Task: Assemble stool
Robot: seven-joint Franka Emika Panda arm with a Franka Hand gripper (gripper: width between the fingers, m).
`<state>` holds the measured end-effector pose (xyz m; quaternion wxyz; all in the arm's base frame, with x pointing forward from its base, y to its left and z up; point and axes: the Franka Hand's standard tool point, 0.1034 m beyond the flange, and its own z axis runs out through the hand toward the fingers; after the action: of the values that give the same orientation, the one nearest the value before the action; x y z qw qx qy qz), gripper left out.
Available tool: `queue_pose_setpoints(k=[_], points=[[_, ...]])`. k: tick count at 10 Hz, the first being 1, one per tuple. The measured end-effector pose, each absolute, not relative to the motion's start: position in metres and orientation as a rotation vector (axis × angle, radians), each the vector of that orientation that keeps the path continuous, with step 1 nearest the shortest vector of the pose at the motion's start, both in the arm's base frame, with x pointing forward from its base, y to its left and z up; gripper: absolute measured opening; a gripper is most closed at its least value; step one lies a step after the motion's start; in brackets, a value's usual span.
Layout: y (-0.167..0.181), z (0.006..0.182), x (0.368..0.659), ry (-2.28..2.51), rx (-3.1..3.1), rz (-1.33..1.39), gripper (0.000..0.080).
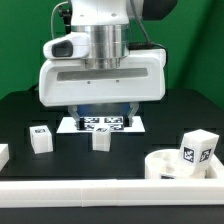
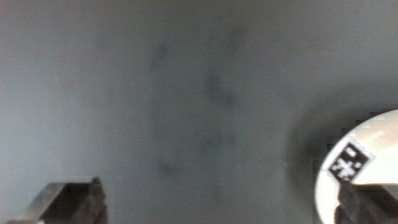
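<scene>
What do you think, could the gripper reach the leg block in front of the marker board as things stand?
Probably yes. The gripper hangs open over bare table in front of the leg block, which stands alone on the table; the marker board lies flat behind it, and nothing seems to block the way.

My exterior view is bright and evenly lit, apparently from overhead. White parts contrast sharply with the dark table [image 1: 20, 112]. My wrist view is dim, grey and soft throughout. The white part [image 2: 370, 140] at its edge glares, ringed by dark shadow.
</scene>
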<state>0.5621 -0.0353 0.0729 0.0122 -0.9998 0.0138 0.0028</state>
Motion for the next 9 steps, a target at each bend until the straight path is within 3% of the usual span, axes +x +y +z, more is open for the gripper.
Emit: queue_pose_setpoints(k=[1, 4, 7, 9], points=[[-0.041, 0.066, 0.547, 0.246, -3.106, 0.048, 0.0649], [-0.050, 0.052, 0.519, 0.277, -3.101, 0.120, 0.0649], [-0.047, 0.052, 0.519, 0.269, -3.096, 0.162, 0.0649], [-0.045, 0.052, 0.514, 0.260, -3.069, 0.334, 0.0649]])
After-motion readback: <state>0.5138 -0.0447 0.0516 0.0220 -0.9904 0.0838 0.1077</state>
